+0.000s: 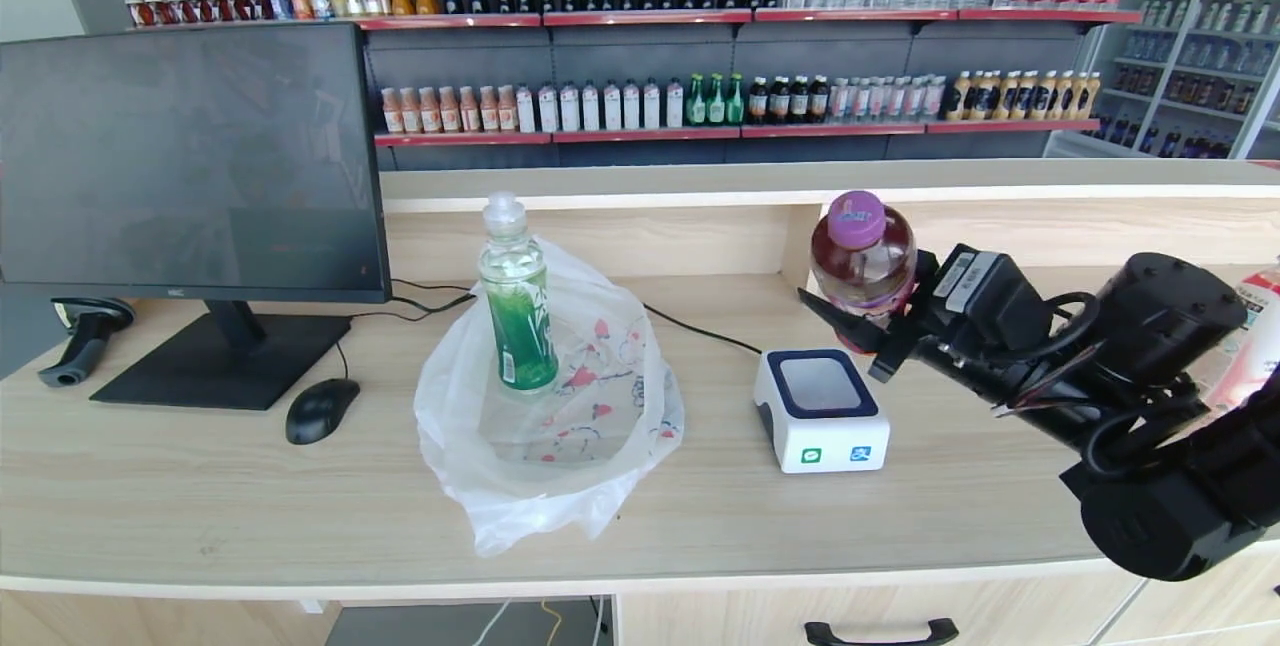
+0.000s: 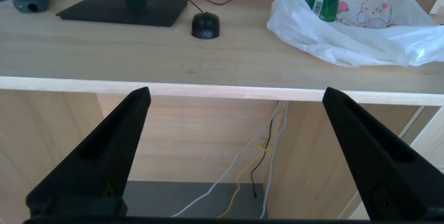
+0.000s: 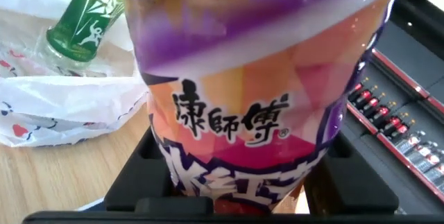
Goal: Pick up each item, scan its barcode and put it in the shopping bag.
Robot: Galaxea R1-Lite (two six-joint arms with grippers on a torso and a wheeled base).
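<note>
Purple-capped bottle [image 1: 862,261], base hidden, clamped in right gripper [image 1: 856,318]; left gripper [image 2: 236,96] spread apart

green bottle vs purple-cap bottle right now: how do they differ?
Place: the green bottle stands in the shopping bag; the purple-cap bottle is gripped in the right hand, clear of the counter near the scanner.
Shape: the green bottle is tall and slim; the purple-cap bottle is wider and rounder.
Cap: the green bottle's is clear, the other's purple.
Both are capped plastic drink bottles.

Dark monitor [image 1: 190,156], black mouse [image 1: 322,410] — stocked shelves [image 1: 640,18]
</note>
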